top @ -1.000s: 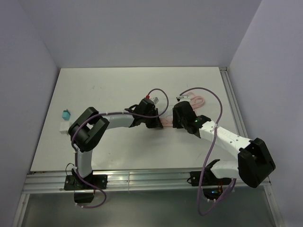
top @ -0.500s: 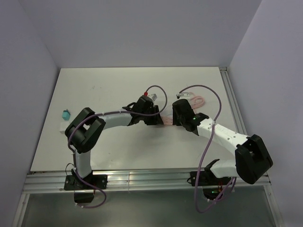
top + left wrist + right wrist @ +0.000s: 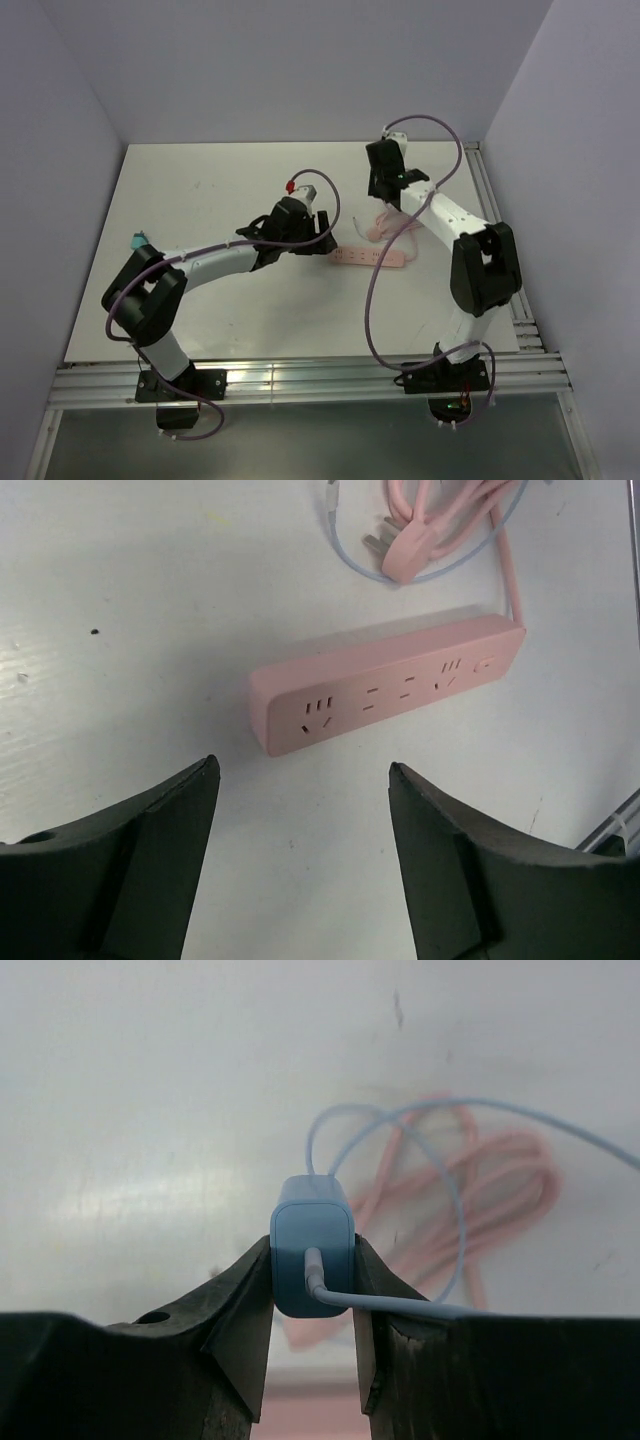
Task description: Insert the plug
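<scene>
The teal-green plug (image 3: 137, 240) lies at the table's far left edge, half hidden behind my left arm's elbow. The long pink power strip (image 3: 368, 257) (image 3: 390, 685) lies flat mid-table with its sockets up. My left gripper (image 3: 325, 240) (image 3: 302, 765) hovers just left of the strip's near end, open, with nothing between its fingers. Toward the back right, my right gripper (image 3: 382, 188) (image 3: 312, 1250) is raised and shut on a light-blue charger block (image 3: 312, 1230). A pale blue cable trails from that block.
The strip's pink cord and three-pin connector (image 3: 408, 548) lie coiled with the pale blue cable behind the strip (image 3: 385, 222) (image 3: 480, 1200). A metal rail (image 3: 492, 215) runs along the table's right edge. Walls enclose the back and sides.
My left gripper has opened, risen a little and drawn back left. My right arm has swung from the strip toward the back right, carrying the charger block.
</scene>
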You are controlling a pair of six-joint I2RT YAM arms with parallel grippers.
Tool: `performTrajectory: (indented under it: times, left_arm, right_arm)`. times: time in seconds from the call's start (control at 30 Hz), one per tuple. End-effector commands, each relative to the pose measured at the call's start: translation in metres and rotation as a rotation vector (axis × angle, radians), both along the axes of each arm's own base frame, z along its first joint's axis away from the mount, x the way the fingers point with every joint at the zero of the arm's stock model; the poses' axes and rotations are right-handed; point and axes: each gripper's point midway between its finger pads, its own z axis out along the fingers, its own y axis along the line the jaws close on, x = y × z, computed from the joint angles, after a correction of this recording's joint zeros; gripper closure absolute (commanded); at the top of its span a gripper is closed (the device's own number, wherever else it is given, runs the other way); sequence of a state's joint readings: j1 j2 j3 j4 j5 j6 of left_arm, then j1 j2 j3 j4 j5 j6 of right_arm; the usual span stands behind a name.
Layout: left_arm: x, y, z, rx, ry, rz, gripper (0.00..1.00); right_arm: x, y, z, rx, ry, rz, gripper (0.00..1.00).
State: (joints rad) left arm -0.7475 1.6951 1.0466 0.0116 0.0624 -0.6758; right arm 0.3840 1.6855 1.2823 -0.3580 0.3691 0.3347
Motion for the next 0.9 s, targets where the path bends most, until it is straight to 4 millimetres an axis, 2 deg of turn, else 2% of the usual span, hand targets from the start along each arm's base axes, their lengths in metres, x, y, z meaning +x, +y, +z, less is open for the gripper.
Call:
performTrajectory:
  times: [0.0,0.03,0.07,0.13,0.17,0.2,0.23,0.27,0.3,0.37,0.4,0.43,0.47,0.5,0.57,0.6,0.73,0.8,0.87]
  left_arm:
    - [0.010,0.008,0.027,0.063,-0.149,0.024,0.26]
    - [0.010,0.009,0.035,0.066,-0.179,0.030,0.25]
    - [0.010,0.008,0.039,0.076,-0.204,0.031,0.24]
    - [0.005,0.008,0.054,0.073,-0.270,0.035,0.23]
    - [0.002,0.008,0.059,0.061,-0.282,0.037,0.23]
    - [0.000,0.007,0.068,0.035,-0.298,0.040,0.21]
    - [-0.005,0.011,0.075,0.012,-0.310,0.042,0.20]
    - [-0.008,0.013,0.081,-0.006,-0.319,0.039,0.20]
    - [-0.010,0.014,0.085,-0.018,-0.329,0.038,0.19]
    - [-0.014,0.021,0.089,-0.029,-0.335,0.051,0.16]
    - [-0.014,0.023,0.088,-0.021,-0.331,0.059,0.15]
    - [-0.014,0.026,0.087,-0.007,-0.324,0.067,0.15]
    - [-0.015,0.027,0.087,-0.007,-0.319,0.067,0.15]
    - [-0.015,0.028,0.089,-0.009,-0.321,0.071,0.15]
    - [-0.016,0.029,0.090,-0.010,-0.325,0.069,0.16]
    - [-0.017,0.030,0.091,-0.009,-0.327,0.071,0.16]
    - [-0.023,0.039,0.101,-0.022,-0.347,0.079,0.17]
    - [-0.025,0.041,0.106,-0.033,-0.360,0.077,0.18]
    - [-0.026,0.042,0.110,-0.040,-0.360,0.079,0.18]
  right_arm:
    - [0.054,-0.019,0.045,-0.091,-0.095,-0.036,1.00]
    - [0.063,-0.020,0.058,-0.081,-0.115,-0.042,1.00]
    - [0.082,-0.018,0.099,-0.047,-0.198,-0.049,1.00]
    - [0.100,-0.011,0.127,-0.037,-0.249,-0.010,1.00]
    - [0.111,-0.008,0.177,-0.014,-0.348,-0.010,1.00]
    - [0.117,-0.005,0.177,-0.028,-0.326,0.003,1.00]
    - [0.121,-0.004,0.195,-0.022,-0.355,0.007,1.00]
    - [0.123,-0.002,0.241,0.009,-0.447,0.008,1.00]
    - [0.124,0.001,0.247,0.019,-0.456,0.019,1.00]
    - [0.120,0.006,0.276,0.055,-0.520,0.050,1.00]
    - [0.113,0.007,0.301,0.087,-0.588,0.058,1.00]
    - [0.112,0.010,0.299,0.099,-0.592,0.069,1.00]
    - [0.109,0.010,0.307,0.112,-0.618,0.074,1.00]
    - [0.102,0.010,0.332,0.136,-0.690,0.081,1.00]
    - [0.099,0.008,0.346,0.131,-0.742,0.083,1.00]
    - [0.099,0.007,0.361,0.133,-0.793,0.080,1.00]
    - [0.087,-0.001,0.427,0.128,-0.970,0.077,1.00]
    - [0.067,-0.012,0.479,0.117,-1.123,0.061,1.00]
    - [0.053,-0.021,0.505,0.071,-1.217,0.047,1.00]
